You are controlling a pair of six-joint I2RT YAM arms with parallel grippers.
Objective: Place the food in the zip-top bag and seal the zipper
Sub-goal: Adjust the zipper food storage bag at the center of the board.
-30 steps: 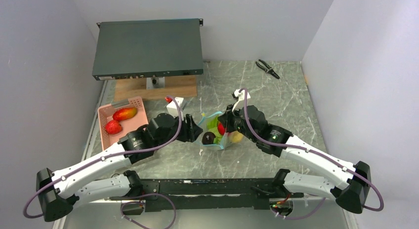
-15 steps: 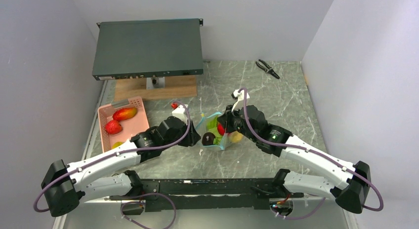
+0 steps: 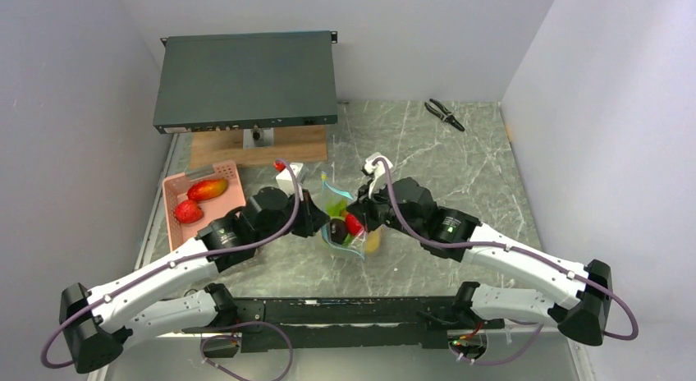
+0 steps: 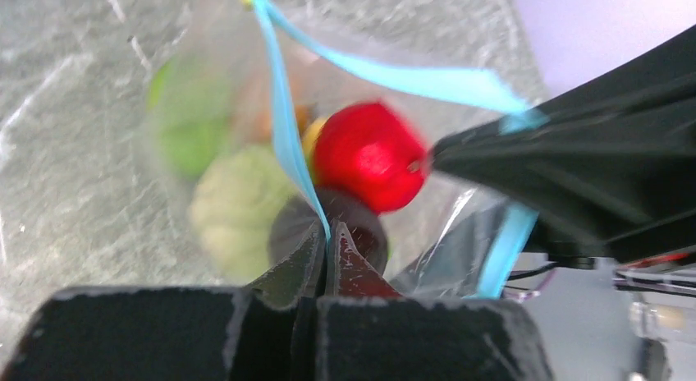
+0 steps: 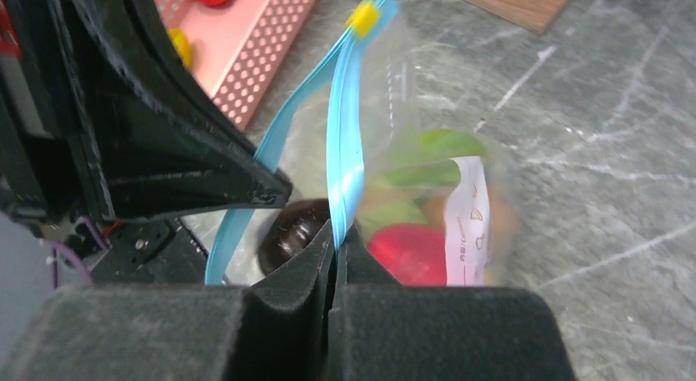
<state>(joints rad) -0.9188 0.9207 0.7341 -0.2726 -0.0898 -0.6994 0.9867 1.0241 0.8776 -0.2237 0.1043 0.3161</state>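
2 pinches hold the zipper (image 5: 345, 135) for sealing: left end effector (image 4: 328, 237), right end effector (image 5: 336, 233). Next, probably press it shut.

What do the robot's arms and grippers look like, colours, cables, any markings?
The left arm and right arm have white shells over the long links and black joint housings. A purple cable runs loosely along each arm. A small green light glows on the right arm's wrist housing. The left gripper and right gripper have matte black, wedge-shaped fingers narrowing to thin tips.
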